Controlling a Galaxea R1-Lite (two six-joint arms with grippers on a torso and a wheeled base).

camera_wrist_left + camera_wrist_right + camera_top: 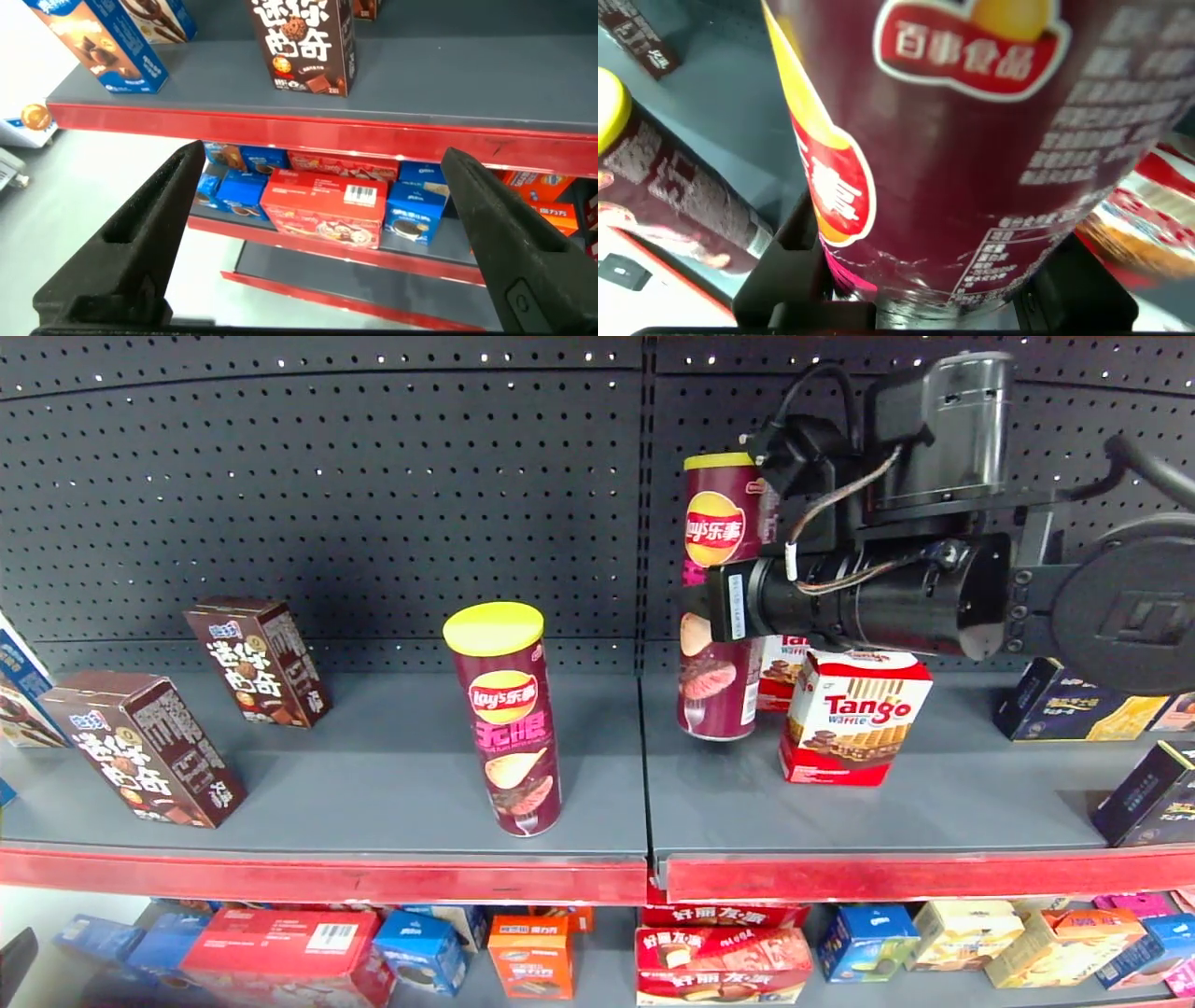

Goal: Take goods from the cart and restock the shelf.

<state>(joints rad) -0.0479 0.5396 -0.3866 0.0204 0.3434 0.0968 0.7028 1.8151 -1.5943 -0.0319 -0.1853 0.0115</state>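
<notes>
A maroon chip can (719, 523) with a yellow lid hangs upright over the right half of the grey shelf (392, 765), its base close to the board. My right gripper (700, 602) is shut on its middle, coming in from the right. The right wrist view has the can (971, 140) between the black fingers (789, 252). A second, identical can (509, 719) stands on the shelf just left of the centre seam. My left gripper (322, 233) is open and holds nothing, facing the shelf's red front edge (327, 131).
A red-and-white wafer box (854, 714) stands right beside the held can. Brown cookie boxes (145, 747) (259, 660) stand at the left, dark blue boxes (1074, 705) at the right. The lower shelf (607, 961) holds several boxes.
</notes>
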